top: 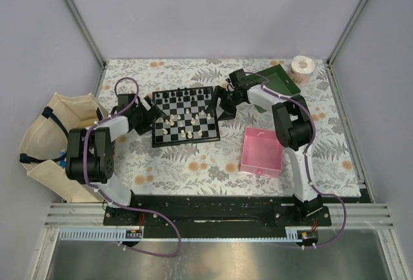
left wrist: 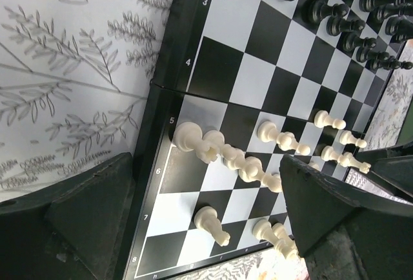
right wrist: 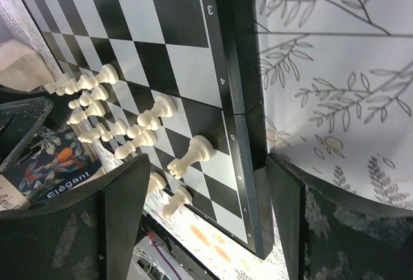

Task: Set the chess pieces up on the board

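Gaping beside board [right wrist: 174, 35], right end effector [right wrist: 208, 164]

plain pale grey walls [top: 213, 9] close in a table [top: 193, 164] under a leaf-and-flower print cloth [top: 161, 164]. slim metal posts [top: 77, 15] rise at its back corners. a cream bag [top: 45, 138] sits at its left. soft, even light.

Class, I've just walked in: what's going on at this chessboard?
This is a chess setup in progress. The left gripper and the right gripper sit at opposite edges of the board, both open and holding nothing. The black pieces stand lined up along the far end; the white pieces are scattered over the near half, not yet in rows.
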Robot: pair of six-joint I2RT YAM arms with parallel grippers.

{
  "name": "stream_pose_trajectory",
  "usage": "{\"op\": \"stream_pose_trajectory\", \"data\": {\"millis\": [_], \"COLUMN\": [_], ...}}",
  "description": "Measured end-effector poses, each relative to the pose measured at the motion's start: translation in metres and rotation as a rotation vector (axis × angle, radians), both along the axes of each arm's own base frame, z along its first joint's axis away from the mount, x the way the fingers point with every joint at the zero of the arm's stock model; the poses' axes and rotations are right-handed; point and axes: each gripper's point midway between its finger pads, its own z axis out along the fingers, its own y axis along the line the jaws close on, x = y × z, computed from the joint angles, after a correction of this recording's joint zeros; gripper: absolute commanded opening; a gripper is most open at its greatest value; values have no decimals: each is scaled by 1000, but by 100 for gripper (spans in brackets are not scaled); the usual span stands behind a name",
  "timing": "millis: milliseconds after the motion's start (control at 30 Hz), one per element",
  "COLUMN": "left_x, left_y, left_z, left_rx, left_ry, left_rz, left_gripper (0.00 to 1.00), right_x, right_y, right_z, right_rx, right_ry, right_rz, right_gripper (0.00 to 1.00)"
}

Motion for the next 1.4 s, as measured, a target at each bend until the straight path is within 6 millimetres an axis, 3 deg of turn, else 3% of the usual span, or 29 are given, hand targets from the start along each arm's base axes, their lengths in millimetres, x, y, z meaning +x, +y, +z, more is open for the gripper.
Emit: {"op": "stream_pose_trajectory", "data": {"millis": [333, 500, 667, 833, 933, 1033, 1233, 1400], "left_x": [-31, -37, -37, -30, -21, -11, -13, -16], "left_y": [-31, -34, -23, -9, -2, 5, 19, 30], "left_z": [1, 6, 13, 40, 65, 88, 110, 110], "left_rx": [-14, -1, 55, 118, 159, 194, 233, 237], "left_ry": [46, 54, 63, 22, -17, -65, -103, -89], "left_rz": [-65, -77, -54, -34, -34, -37, -36, -20], "left_gripper": [99, 99, 99, 99, 99, 99, 99, 99], "right_x": [-8, -7, 3, 1, -10, -34, -98, -104], "right_y": [-26, -42, -49, -51, -36, -2, 57, 79], "right_z": [0, 7, 41, 89, 114, 125, 122, 115], "right_rx": [-94, -162, -211, -239, -263, -284, -322, -365], "right_ry": [-24, -53, -152, -281, -359, -417, -459, -483], "right_rz": [-33, -23, 8, 50, 104, 197, 385, 435], "right_gripper": [82, 81, 76, 72, 67, 61, 61, 60]}}
